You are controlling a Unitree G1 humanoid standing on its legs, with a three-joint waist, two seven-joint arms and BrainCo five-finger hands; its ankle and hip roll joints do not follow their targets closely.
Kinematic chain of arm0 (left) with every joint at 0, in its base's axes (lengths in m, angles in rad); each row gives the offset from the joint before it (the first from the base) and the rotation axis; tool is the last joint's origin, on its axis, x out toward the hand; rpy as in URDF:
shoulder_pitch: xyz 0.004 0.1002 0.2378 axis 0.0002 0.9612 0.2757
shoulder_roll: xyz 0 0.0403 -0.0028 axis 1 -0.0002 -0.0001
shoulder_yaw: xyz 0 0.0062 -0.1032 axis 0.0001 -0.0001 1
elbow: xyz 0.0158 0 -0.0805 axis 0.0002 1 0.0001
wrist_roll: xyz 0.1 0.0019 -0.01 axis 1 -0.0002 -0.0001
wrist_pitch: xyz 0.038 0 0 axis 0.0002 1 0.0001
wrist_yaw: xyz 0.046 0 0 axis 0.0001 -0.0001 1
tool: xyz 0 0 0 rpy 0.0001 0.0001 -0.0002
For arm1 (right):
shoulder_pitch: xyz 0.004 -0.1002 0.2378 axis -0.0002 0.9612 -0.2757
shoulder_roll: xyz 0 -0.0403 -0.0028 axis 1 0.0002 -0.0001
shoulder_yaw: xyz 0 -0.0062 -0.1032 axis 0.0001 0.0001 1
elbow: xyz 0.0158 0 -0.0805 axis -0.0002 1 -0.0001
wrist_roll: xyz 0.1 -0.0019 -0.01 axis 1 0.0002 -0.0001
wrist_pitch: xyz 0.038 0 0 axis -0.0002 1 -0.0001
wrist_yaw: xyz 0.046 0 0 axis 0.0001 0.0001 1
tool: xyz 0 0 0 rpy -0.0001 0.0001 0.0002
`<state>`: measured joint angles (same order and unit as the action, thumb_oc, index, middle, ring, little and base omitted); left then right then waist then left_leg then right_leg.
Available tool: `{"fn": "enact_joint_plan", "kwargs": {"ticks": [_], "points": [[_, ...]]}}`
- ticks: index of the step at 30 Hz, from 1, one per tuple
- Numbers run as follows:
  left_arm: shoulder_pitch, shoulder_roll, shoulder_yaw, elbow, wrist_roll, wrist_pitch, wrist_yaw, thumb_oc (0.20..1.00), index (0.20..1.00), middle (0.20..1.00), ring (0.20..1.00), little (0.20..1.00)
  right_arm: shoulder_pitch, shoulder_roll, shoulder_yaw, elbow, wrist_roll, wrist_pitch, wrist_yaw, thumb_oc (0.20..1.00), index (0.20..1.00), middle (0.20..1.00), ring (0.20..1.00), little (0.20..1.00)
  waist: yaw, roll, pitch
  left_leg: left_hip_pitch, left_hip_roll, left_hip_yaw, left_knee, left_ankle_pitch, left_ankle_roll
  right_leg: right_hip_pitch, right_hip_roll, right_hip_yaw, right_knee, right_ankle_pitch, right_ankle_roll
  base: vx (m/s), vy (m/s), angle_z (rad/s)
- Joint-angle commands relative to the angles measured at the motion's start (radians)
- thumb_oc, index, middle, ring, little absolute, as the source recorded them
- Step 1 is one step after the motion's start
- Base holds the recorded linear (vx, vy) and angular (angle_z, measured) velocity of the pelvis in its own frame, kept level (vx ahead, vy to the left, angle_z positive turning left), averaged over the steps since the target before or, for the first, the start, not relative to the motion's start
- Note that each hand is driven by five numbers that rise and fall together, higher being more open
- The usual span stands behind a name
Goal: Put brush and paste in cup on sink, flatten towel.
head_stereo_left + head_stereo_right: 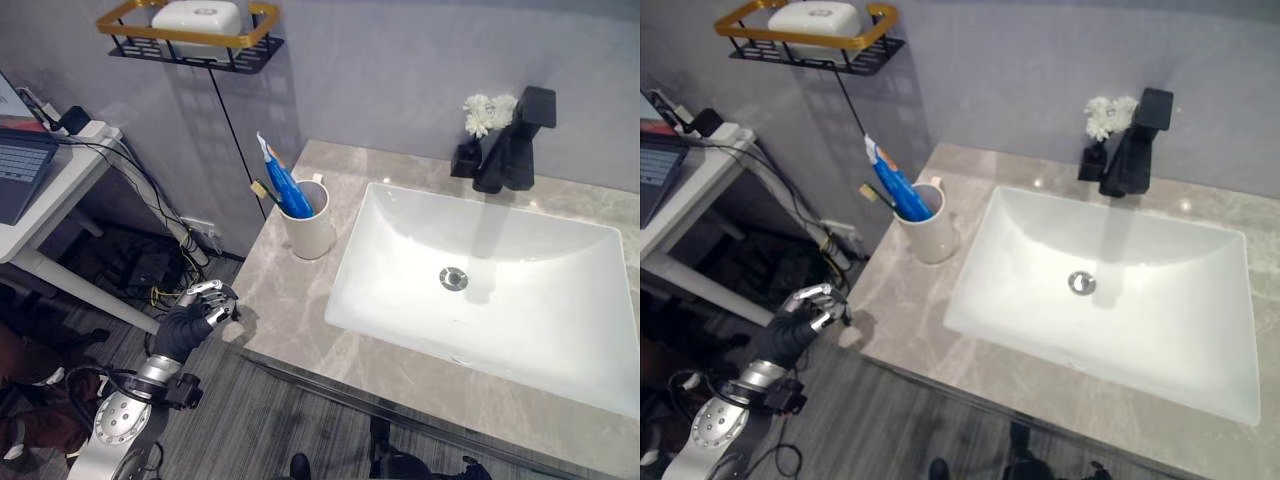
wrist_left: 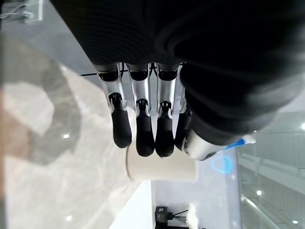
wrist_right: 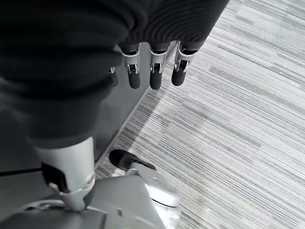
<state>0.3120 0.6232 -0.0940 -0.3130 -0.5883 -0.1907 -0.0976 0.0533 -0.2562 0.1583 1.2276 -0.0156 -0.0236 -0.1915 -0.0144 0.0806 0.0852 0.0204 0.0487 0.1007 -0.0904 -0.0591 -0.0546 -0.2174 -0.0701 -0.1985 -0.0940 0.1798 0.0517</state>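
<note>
Left hand (image 1: 196, 314): fingers (image 2: 145, 136) loosely curled, grasping nothing, hovering just off the near-left corner of the desk (image 1: 300, 310). In the left wrist view the fingertips hang in front of the cup (image 2: 162, 170), apart from it, with stone surface below.

Right hand (image 3: 143, 52): fingers (image 3: 156, 76) hang relaxed and straight-ish, holding nothing, over striped grey floor (image 3: 238, 119) next to a dark cabinet side.

Cup (image 1: 308, 224): white, upright on the desk, left of the sink (image 1: 480, 290), close to its left rim but not touching as far as I can tell. Paste (image 1: 285, 184), blue tube, stands in the cup, leaning toward the wall and left. Brush (image 1: 266, 192) also in the cup, dark handle with a yellowish end sticking out to the left, below the tube.

Sink: white rectangular basin, drain (image 1: 453, 278) in the middle. Black faucet (image 1: 513, 145) at the back edge, a small black holder with white flowers (image 1: 488, 112) just left of it.

Wall shelf (image 1: 190, 38): black wire with gold rail, up left, carrying a white box (image 1: 197, 17). White side table with a laptop (image 1: 20, 170) at far left, cables trailing down beside it.
</note>
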Motion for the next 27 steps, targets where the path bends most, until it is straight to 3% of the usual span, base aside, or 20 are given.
{"fn": "enact_joint_plan", "kwargs": {"ticks": [1,13,27], "points": [[-0.023,0.029,-0.001,-0.036,-0.004,-0.021,-0.015,0.200,0.200,0.200,0.200,0.200,-0.051,0.013,0.034,0.010,-0.011,0.004,-0.001,1.000,1.000,1.000,1.000,1.000,-0.008,-0.048,0.031,-0.014,-0.045,0.020,0.003,0.048,-0.005,0.070,-0.066,-0.001,0.007,-0.041,0.108,0.00,0.000,0.00],[-0.089,0.005,-0.068,0.013,0.010,-0.003,0.015,0.200,0.200,0.200,0.200,0.200,-0.112,0.027,0.096,-0.029,0.010,0.001,-0.011,1.000,1.000,1.000,1.000,1.000,-0.022,-0.042,0.075,-0.060,-0.039,0.024,0.003,0.053,-0.007,0.019,-0.055,0.015,0.015,-0.050,0.095,-0.01,-0.013,-0.04],[-0.213,-0.035,0.016,0.043,-0.018,0.008,0.115,0.200,0.200,0.200,0.200,0.200,-0.118,-0.025,0.064,-0.005,0.023,0.027,-0.022,1.000,1.000,1.000,1.000,1.000,-0.039,-0.029,0.110,-0.085,-0.031,0.021,0.003,0.065,-0.011,-0.016,-0.042,0.024,0.028,-0.068,0.077,0.00,-0.006,0.00]]}}
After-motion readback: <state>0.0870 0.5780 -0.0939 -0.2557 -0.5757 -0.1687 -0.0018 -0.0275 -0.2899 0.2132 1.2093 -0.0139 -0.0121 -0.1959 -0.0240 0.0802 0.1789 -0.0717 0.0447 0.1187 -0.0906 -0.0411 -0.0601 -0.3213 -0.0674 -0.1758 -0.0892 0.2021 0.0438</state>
